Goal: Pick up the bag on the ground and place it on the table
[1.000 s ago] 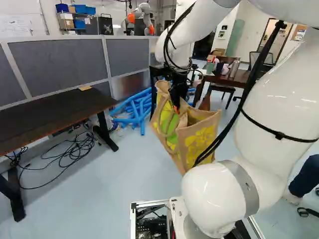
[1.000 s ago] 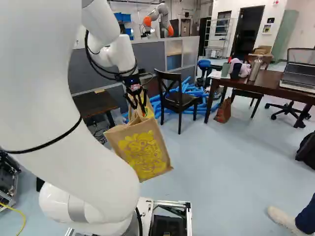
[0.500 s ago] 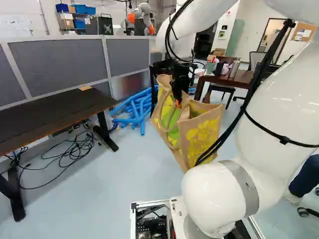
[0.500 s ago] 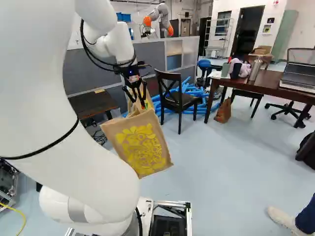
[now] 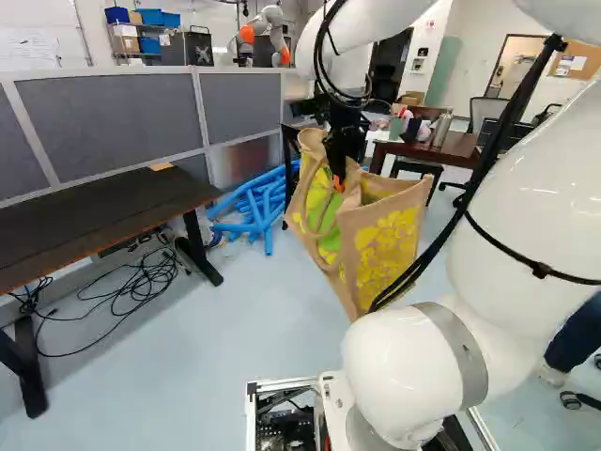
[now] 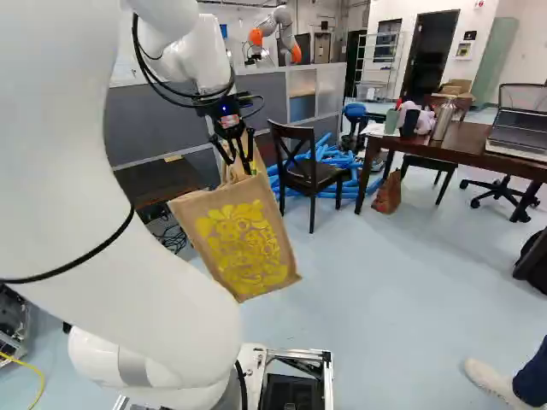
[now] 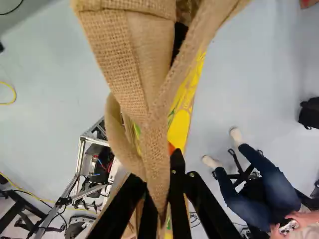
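Note:
My gripper is shut on a handle of the tan burlap bag, which hangs tilted with its top partly open and a yellow floral print on its side. In the right base view the printed face of the bag is turned toward the camera. Seen from the wrist, a burlap strap runs between the fingers of the gripper and hides part of them. A dark table stands at the left of the left base view, well apart from the bag.
Blue tubes lie beyond the bag, near a dark chair. Another table bears a laptop and bottles. Black cables lie by the dark table's legs. Grey partitions stand behind it, with another robot beyond.
The gripper has risen a little and shifted slightly right in the left base view, left in the right base view. The bag has moved with it, still held. The base has not moved.

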Controlling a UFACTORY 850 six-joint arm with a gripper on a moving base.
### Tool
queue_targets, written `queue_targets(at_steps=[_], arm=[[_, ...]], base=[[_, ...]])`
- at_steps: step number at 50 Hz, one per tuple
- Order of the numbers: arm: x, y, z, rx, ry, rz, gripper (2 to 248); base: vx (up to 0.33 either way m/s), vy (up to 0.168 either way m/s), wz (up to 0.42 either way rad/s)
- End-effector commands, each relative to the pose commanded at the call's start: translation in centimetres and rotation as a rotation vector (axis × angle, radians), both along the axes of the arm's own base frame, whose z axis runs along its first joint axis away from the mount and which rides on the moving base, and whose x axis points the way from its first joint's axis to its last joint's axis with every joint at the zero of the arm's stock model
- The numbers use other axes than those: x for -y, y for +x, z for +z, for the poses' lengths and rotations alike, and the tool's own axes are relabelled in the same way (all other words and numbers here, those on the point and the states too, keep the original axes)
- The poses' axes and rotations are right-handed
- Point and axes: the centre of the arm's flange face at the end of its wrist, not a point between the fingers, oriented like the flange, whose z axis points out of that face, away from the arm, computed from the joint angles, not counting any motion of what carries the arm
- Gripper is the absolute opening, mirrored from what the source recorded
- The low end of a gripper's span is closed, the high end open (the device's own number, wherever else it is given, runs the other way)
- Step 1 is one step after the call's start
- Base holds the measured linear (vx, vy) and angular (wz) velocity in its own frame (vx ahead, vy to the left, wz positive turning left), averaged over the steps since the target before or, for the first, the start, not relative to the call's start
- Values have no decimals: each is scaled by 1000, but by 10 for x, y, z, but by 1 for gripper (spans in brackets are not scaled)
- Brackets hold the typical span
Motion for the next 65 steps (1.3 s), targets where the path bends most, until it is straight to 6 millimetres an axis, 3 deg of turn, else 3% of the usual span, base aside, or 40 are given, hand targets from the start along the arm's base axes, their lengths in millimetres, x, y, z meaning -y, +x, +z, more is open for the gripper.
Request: queue_targets(at_steps=[19, 65], arm=[[2, -2, 27, 9, -2, -9, 24], [2, -2, 28, 9, -2, -9, 24]], base=[[0, 0, 0], [1, 6, 34]])
